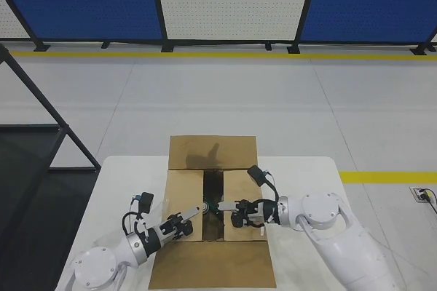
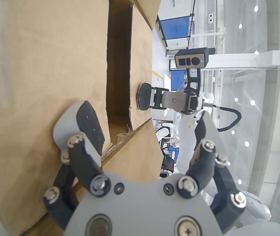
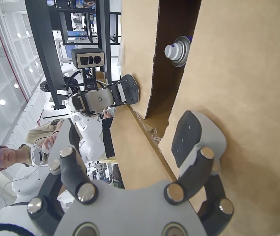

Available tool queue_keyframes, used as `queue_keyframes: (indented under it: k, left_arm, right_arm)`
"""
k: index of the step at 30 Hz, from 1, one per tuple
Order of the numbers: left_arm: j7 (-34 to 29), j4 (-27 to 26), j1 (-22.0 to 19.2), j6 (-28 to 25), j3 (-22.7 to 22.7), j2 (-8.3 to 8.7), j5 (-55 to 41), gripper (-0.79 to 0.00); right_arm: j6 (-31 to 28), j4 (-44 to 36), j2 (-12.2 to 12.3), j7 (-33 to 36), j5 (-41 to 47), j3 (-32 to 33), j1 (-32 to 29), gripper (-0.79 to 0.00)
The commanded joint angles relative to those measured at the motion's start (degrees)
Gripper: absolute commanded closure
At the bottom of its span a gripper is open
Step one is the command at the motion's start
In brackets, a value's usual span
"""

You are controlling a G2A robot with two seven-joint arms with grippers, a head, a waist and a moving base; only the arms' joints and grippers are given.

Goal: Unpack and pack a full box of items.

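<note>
A cardboard box (image 1: 212, 153) stands on the white table (image 1: 120, 182), its far and near flaps spread outward. Its two side flaps lie almost flat, with a dark gap (image 1: 213, 190) between them. Through the gap the top of a spray can (image 3: 177, 50) shows inside the box. My left gripper (image 1: 194, 213) (image 2: 145, 128) is open, one pad (image 2: 88, 121) resting on the left flap (image 2: 44, 74) near the gap. Open as well, my right gripper (image 1: 226, 207) (image 3: 130, 136) has one pad (image 3: 188, 136) lying on the right flap (image 3: 241, 74). The two grippers face each other across the gap.
A black metal rack (image 1: 29, 145) stands beside the table on the left. The box's near flap (image 1: 211, 265) reaches toward the table's front edge. Bare table surface lies on both sides of the box. Blue and white panels (image 1: 233, 18) line the far side of the floor.
</note>
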Motion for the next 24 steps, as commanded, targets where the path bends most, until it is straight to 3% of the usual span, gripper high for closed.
queue_keyframes:
  k: [1,16,24]
  left_arm:
    - [0.34,-0.19,0.33,-1.23,-0.31,-0.03,-1.18,-0.785]
    - [-0.02,-5.40,4.31,-6.88,-5.06,0.48,-6.41,-0.785]
    - [-1.89,-8.37,8.81,-13.14,-12.11,0.88,-15.63,-0.785]
  right_arm:
    - [-0.21,-0.16,0.05,-0.34,0.32,0.26,-0.14,-0.785]
    - [-5.05,-8.17,1.66,3.27,3.47,5.13,-3.85,-0.785]
    - [-7.90,-12.92,3.50,9.44,5.21,10.66,-7.88,-0.785]
